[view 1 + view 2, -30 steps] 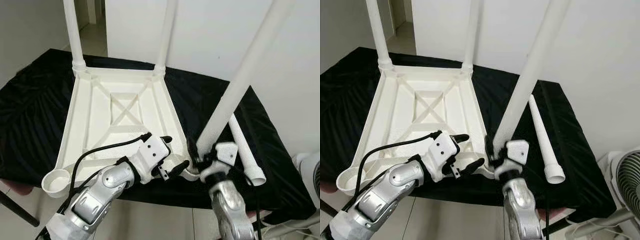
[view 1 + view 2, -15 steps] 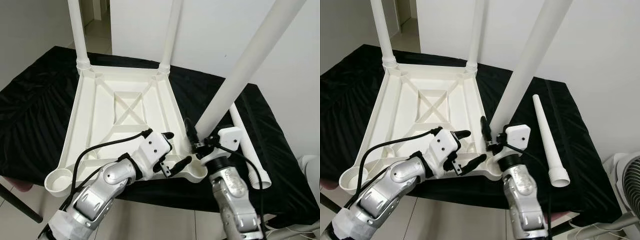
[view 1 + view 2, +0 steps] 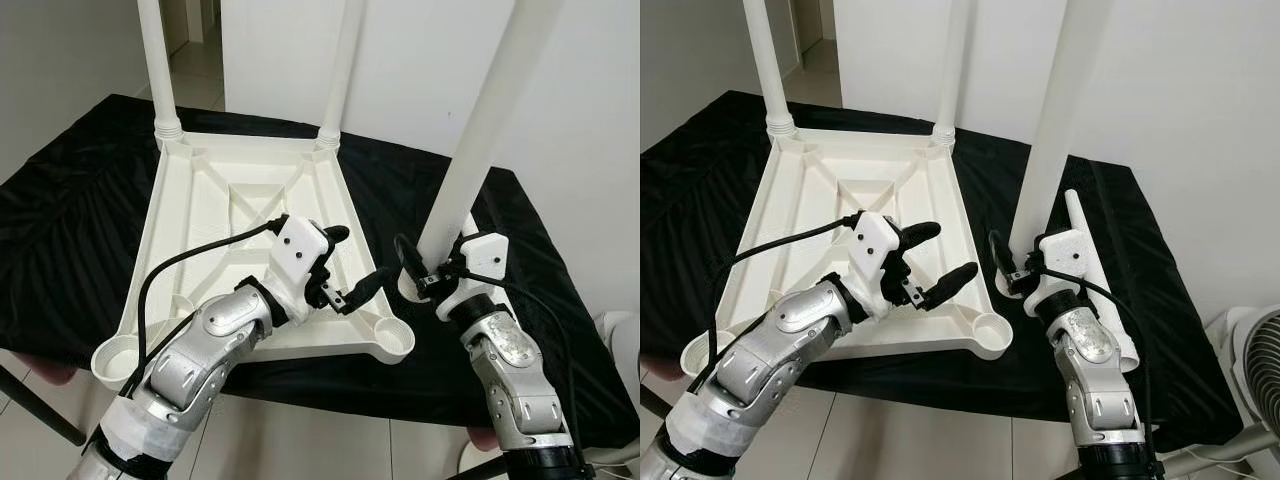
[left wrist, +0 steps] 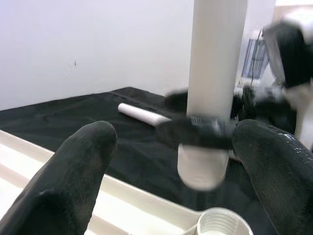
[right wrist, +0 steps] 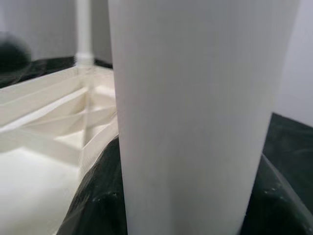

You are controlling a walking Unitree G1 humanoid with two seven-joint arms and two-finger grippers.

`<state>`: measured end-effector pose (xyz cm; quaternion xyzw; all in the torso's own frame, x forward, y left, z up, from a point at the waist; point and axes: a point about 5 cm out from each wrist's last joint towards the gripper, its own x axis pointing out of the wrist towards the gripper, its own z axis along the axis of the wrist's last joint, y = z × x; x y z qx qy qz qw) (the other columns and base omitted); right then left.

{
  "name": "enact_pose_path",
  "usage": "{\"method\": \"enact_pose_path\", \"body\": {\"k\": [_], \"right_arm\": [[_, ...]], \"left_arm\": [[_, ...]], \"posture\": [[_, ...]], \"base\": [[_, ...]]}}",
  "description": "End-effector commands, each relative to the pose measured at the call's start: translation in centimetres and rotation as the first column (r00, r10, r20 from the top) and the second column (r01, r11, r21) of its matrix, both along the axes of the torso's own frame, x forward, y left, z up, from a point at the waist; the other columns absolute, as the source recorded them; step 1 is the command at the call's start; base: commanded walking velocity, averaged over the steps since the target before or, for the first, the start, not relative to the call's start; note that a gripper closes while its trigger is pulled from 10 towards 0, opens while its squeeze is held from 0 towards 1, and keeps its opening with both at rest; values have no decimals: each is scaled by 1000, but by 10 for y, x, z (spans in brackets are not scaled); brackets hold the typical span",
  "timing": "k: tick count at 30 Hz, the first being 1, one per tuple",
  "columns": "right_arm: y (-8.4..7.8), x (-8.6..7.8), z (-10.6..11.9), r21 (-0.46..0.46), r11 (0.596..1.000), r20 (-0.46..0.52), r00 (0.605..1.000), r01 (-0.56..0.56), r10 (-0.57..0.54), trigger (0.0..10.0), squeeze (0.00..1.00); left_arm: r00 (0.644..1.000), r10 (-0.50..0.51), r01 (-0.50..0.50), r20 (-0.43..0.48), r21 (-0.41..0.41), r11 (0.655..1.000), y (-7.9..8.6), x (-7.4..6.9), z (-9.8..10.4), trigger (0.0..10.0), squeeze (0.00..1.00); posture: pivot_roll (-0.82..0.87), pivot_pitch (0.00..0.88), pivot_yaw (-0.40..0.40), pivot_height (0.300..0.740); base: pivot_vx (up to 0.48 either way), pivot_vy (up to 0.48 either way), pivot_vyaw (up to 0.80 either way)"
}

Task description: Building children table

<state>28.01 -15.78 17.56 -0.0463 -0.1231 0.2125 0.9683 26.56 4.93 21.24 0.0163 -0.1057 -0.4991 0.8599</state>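
Left eye view is showing the white plastic tabletop [image 3: 240,230] lying upside down on a black cloth [image 3: 70,210] that's covering the work surface, ribs and X-brace facing up. Two legs [image 3: 155,60] are already standing upright in the far corner sockets, and the two near corner sockets [image 3: 392,340] are sitting empty.

The right gripper [image 3: 425,285] is clamping around the lower end of a third leg [image 3: 480,120], holding it nearly upright, with its open bottom end hanging just off the near right corner of the tabletop, above the cloth and not in the socket. In the right wrist view that leg [image 5: 195,112] is taking up most of the frame, with the dark fingers hugging it on both sides.

The left gripper [image 3: 345,268] is hovering over the near right part of the tabletop with its fingers spread wide, gripping nothing, pointing toward the held leg. The left wrist view is looking between its two fingers [image 4: 73,171] straight at the leg's bottom end [image 4: 203,166], with the empty socket cup just below it.

A fourth leg [image 3: 1095,290] is lying flat on the cloth, right behind the right gripper. A fan [image 3: 1255,370] is standing on the floor off to the right.
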Motion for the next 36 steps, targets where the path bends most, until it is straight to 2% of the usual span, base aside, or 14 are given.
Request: {"method": "enact_pose_path", "body": {"k": [1, 4, 5, 6, 8, 12, 17, 20, 27, 32, 33, 34, 35, 36], "right_arm": [[-1, -3, -6, -27, 998, -40, 998, -49, 48, 10000, 0], [1, -4, -8, -42, 996, -58, 995, -84, 81, 10000, 0], [3, -6, -11, -66, 990, -83, 989, -127, 122, 10000, 0], [3, -6, -11, -66, 990, -83, 989, -127, 122, 10000, 0], [6, -9, -16, -113, 972, -132, 972, -207, 192, 10000, 0], [8, -10, -17, -131, 961, -153, 963, -242, 222, 10000, 0], [13, -16, -19, -183, 916, -209, 925, -356, 318, 10000, 0], [17, -22, -20, -217, 874, -243, 891, -435, 383, 10000, 0], [21, -25, -17, -220, 839, -274, 857, -498, 437, 10000, 0], [21, -24, -16, -239, 825, -277, 850, -513, 448, 10000, 0], [22, -24, -14, -243, 818, -280, 845, -522, 456, 10000, 0], [21, -24, -14, -246, 813, -283, 842, -527, 460, 10000, 0], [21, -24, -14, -246, 813, -283, 842, -527, 460, 10000, 0], [21, -23, -13, -249, 810, -285, 840, -530, 462, 10000, 0]], "left_arm": [[991, -134, 134, 6, -17, 991, -3, -7, 11, 10000, 0], [990, -140, 139, -14, -53, 989, -3, -7, 16, 10000, 0], [987, -160, 157, -21, -103, 982, -2, -7, 24, 10000, 0], [987, -160, 157, -21, -103, 982, -2, -7, 24, 10000, 0], [977, -212, 204, -33, -168, 964, -2, -11, 36, 10000, 0], [972, -233, 223, -32, -184, 957, -2, -12, 40, 10000, 0], [964, -265, 258, -19, -178, 950, -2, -13, 47, 10000, 0], [962, -272, 262, -34, -177, 949, -1, -12, 50, 10000, 0], [967, -247, 234, -57, -176, 956, 0, -7, 53, 10000, 0], [967, -250, 236, -53, -188, 953, 0, -7, 56, 10000, 0], [963, -263, 246, -55, -218, 945, 1, -7, 59, 10000, 0], [958, -280, 255, -62, -264, 930, 3, -8, 61, 2078, 0], [958, -280, 255, -62, -264, 930, 3, -8, 61, 2078, 0], [953, -296, 264, -70, -294, 919, 4, -8, 63, 0, 0]], "posture": [[-5, 0, -116, 740], [-4, 0, -115, 740], [-5, 0, -110, 740], [-5, 0, -110, 740], [-4, 0, -109, 740], [-4, 0, -109, 740], [-4, 0, -108, 740], [-4, 0, -107, 740], [-4, 0, -106, 740], [-3, 0, -108, 740], [-3, 0, -108, 740], [-3, 0, -109, 740], [-3, 0, -109, 740], [-3, 0, -109, 740]], "base": [[0, 0, 0], [0, 0, 0], [0, 0, 0], [0, 0, 0], [0, 0, 0], [0, 0, 0], [0, 0, 0], [0, 0, 0], [0, 0, 0], [0, 0, 0], [0, 0, 0], [0, 0, 0], [0, 0, 0], [0, 0, 0]]}}
